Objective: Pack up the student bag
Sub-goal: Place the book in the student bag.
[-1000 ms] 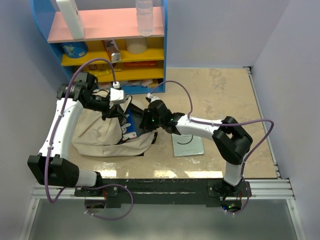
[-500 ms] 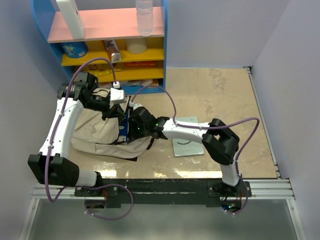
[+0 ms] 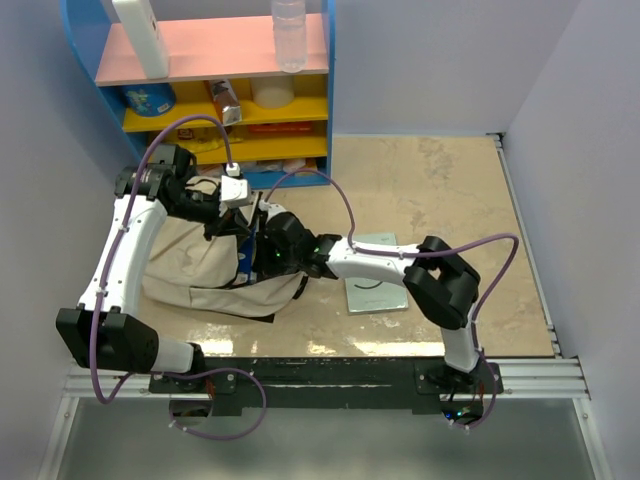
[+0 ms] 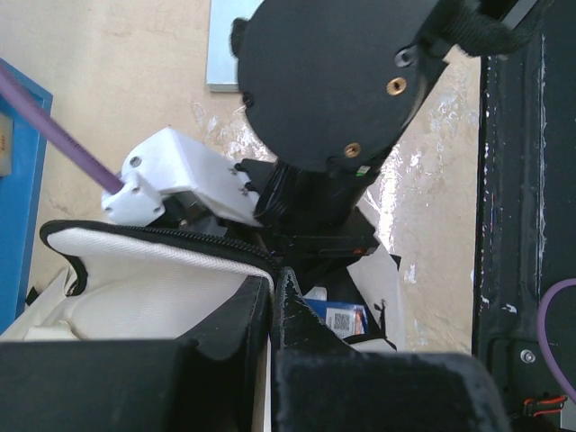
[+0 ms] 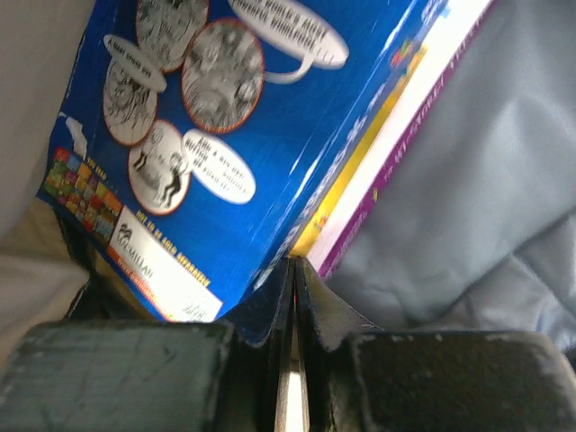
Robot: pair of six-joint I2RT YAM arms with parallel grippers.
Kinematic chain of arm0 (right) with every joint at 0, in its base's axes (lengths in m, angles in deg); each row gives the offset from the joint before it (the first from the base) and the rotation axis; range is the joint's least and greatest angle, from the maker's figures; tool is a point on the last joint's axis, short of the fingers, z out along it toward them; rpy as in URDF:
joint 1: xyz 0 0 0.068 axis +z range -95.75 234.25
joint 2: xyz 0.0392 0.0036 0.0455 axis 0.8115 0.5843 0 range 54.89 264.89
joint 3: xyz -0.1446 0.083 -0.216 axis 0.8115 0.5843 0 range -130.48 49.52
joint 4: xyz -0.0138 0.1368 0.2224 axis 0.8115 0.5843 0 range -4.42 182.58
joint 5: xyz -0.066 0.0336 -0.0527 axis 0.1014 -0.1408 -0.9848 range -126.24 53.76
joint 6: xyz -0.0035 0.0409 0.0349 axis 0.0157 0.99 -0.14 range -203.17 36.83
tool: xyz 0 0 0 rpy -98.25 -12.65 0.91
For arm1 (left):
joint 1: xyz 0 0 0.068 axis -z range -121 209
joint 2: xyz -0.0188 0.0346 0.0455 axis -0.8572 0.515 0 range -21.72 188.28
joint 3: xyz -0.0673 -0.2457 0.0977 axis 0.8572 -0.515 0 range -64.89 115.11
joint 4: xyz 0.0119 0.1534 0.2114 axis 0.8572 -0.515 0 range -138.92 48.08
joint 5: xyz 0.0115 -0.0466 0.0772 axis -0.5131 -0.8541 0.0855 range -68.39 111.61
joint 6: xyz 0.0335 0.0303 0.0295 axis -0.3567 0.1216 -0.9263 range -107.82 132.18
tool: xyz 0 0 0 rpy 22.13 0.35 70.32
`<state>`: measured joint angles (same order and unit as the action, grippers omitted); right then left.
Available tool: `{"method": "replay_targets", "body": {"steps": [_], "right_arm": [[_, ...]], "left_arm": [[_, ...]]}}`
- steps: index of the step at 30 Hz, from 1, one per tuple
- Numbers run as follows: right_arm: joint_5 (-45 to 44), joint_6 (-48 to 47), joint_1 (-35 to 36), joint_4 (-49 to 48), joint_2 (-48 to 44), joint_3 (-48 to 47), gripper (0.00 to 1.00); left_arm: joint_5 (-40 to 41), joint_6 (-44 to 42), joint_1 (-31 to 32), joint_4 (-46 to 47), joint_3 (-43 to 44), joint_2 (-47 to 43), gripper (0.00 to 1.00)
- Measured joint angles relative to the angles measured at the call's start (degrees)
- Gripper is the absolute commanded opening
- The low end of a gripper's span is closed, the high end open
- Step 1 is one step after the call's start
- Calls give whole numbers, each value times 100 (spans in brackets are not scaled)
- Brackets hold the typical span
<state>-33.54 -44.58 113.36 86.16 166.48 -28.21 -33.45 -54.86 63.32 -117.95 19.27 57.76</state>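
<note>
Beige bag [image 3: 195, 268] on table [image 3: 450, 190], L of centre, just in front of blue shelf [image 3: 200, 110]; slumped on its side, mouth toward R arm. L gripper [image 4: 272, 292]: shut on bag's black-zipped rim, pinching fabric at top of mouth. R gripper [image 5: 292, 270]: inside mouth, just below L one; fingers nearly together w/ tips against edge of blue book [image 5: 225, 135], nothing clamped between. Book tilted, partly inside bag, against grey fabric; corner w/ barcode label visible from L wrist cam. Grey flat sheet [image 3: 378, 288] on table R of bag, under R forearm, near bag, not touching.
</note>
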Motion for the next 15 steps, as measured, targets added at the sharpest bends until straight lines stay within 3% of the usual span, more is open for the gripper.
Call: {"method": "replay_targets", "body": {"steps": [3,4,5,7,11,13,15], "right_arm": [[96,4,-57,-28,225,-254,13],[116,2,-70,-39,289,-350,17],[114,0,-98,-39,306,-385,28],[90,20,-170,-52,223,-313,34],[96,92,-610,-85,-664,619,57],[79,103,-1040,-13,-1259,1071,62],[9,81,-1539,140,-1843,1342,67]], "left_arm": [[-7,4,0,2,7,0,0],[-4,4,0,4,11,0,0],[-4,4,0,2,15,0,1],[-4,9,0,4,17,0,4],[-2,197,0,79,17,0,19],[-24,308,0,133,20,2,24],[-57,393,7,140,87,15,36]]}}
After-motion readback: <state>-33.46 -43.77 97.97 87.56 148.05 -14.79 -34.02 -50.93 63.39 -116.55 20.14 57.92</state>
